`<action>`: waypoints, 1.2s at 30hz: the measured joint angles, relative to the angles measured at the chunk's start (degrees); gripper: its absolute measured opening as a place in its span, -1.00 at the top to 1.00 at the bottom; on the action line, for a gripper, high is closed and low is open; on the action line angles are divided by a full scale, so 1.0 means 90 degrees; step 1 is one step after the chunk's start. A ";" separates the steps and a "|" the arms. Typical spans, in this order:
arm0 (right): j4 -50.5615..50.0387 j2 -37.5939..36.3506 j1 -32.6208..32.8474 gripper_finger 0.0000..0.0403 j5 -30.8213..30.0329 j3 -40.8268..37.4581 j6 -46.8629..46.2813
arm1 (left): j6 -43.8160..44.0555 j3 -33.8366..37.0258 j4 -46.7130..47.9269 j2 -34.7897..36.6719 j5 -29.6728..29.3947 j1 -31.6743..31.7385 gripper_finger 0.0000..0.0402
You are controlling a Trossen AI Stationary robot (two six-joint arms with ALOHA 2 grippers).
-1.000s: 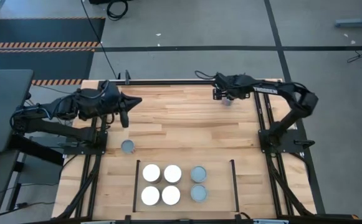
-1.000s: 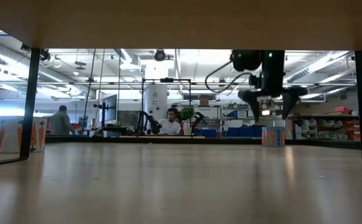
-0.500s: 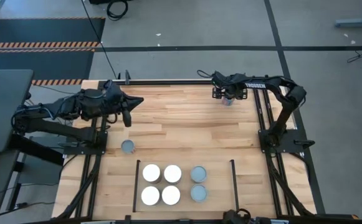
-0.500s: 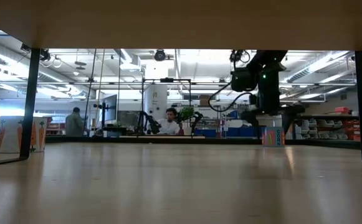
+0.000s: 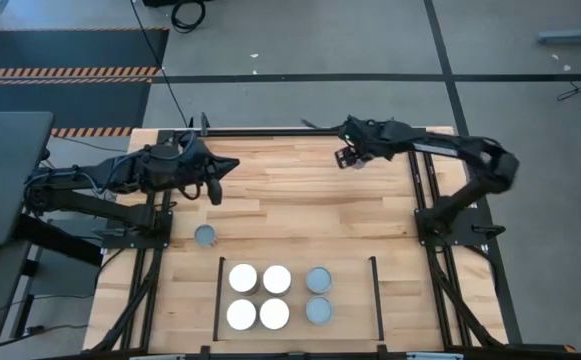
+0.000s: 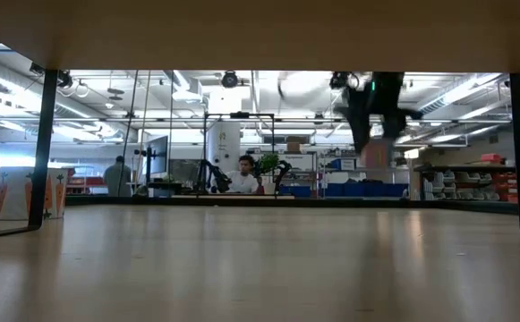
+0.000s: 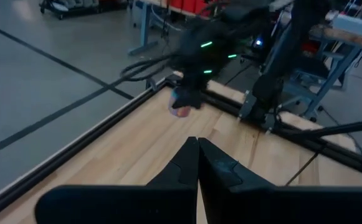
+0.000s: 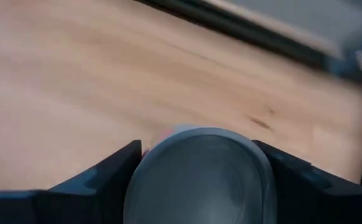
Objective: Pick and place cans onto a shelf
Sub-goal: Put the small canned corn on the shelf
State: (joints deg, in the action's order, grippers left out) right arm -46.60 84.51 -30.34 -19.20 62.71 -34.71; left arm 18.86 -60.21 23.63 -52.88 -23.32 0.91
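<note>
Cans already sit on the shelf (image 5: 350,300): four white-topped cans (image 5: 259,296) and two grey-topped cans (image 5: 318,294) between the black rails. One more grey can (image 5: 205,236) waits on the table, left of the shelf. The right gripper (image 5: 353,157) is at the far edge, its fingers around the last grey can (image 8: 196,173), which looks lifted. The left gripper (image 5: 213,189) is squeezed closed and holds nothing. Two cans are left to place.

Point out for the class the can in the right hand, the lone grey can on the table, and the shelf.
Can in the right hand (image 8: 196,171): right wrist view, its grey top.
Lone grey can (image 5: 205,236): high view, top centre.
Shelf (image 5: 348,296): high view, bare wood inside the right rail.
</note>
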 joint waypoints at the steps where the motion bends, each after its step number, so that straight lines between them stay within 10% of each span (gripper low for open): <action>1: -0.0084 -0.0244 0.0307 -0.40 0.0034 0.0142 0.0351 | -0.0023 -0.0001 -0.0064 0.0000 -0.0013 0.0001 0.95; 8: -0.0342 -0.1409 0.3107 -0.40 0.0443 0.1193 0.2804 | -0.0220 -0.0001 -0.0310 0.0000 -0.0118 0.0116 0.95; 14: -0.1722 -0.0891 0.4955 -0.40 0.0434 0.2522 0.2719 | -0.0087 -0.0001 -0.0332 0.0000 -0.0263 0.0144 0.95; 22: -0.3944 0.0718 0.6368 -0.40 0.0461 0.4384 0.2523 | 0.0199 -0.0001 -0.0315 0.0000 -0.0281 0.0143 0.95; 36: -0.3652 0.1073 0.7437 -0.41 0.0828 0.4417 0.2966 | 0.0497 -0.0006 -0.0200 0.0000 -0.0280 0.0143 0.95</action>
State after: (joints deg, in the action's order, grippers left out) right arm -79.46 94.17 36.59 -11.74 102.47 -8.02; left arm 23.33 -60.27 21.83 -52.88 -25.84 2.20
